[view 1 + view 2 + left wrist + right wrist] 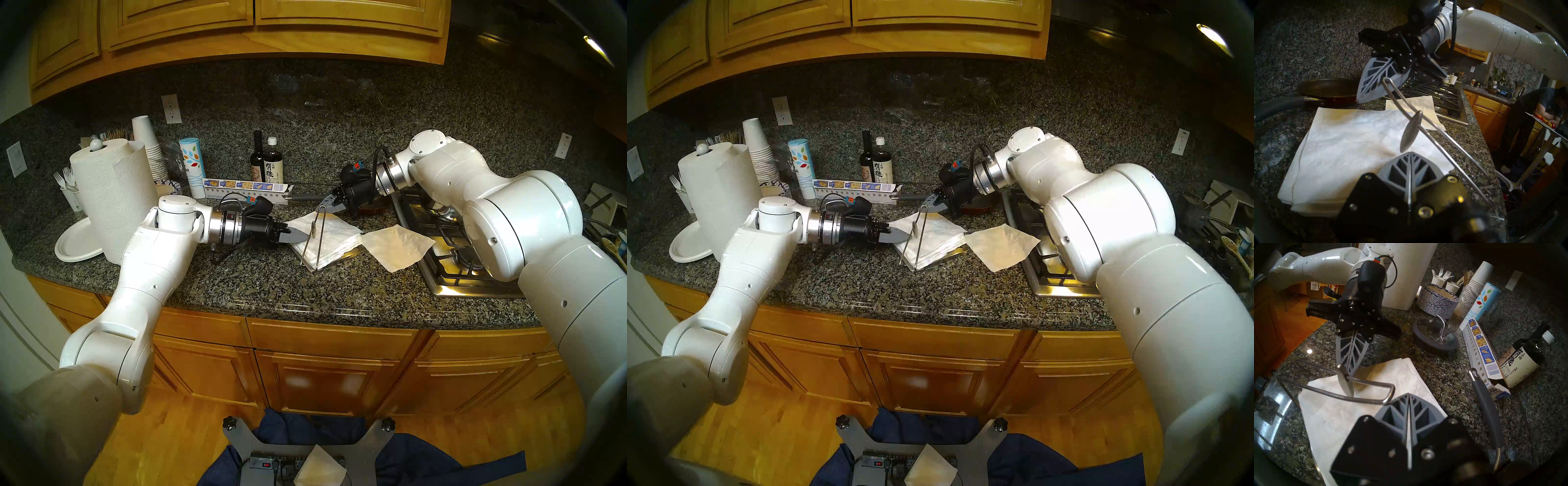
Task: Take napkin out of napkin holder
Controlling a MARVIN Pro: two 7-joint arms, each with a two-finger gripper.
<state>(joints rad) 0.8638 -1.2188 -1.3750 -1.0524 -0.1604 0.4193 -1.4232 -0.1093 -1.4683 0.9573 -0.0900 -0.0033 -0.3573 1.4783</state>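
Your right arm reaches in from the stove side with its forearm angled down and toward the left, and the right gripper (pixel 328 203) is pinched shut on the top bend of the wire arm (pixel 317 234), holding that arm lifted clear of the stack of napkins (pixel 330 242) below it. The small oval pad (pixel 1411 131) hangs on the raised wire just below and in front of those fingertips, off the paper. Your left arm comes in nearly level from the opposite side, wrist pointing right and slightly down; the left gripper (pixel 298 235) has its fingers pressed together with nothing visible between them, its tip over the near-left edge of the stack, just beside the lower run of the wire. The napkin holder (pixel 342 258) sits directly under both grippers, its grey tray showing only at the front edge. The single napkin (pixel 397 246) lies flat on the counter (pixel 271 288), out of the holder, beyond the left gripper's tip and below the right forearm, one corner overlapping the stove (pixel 451 281) edge.
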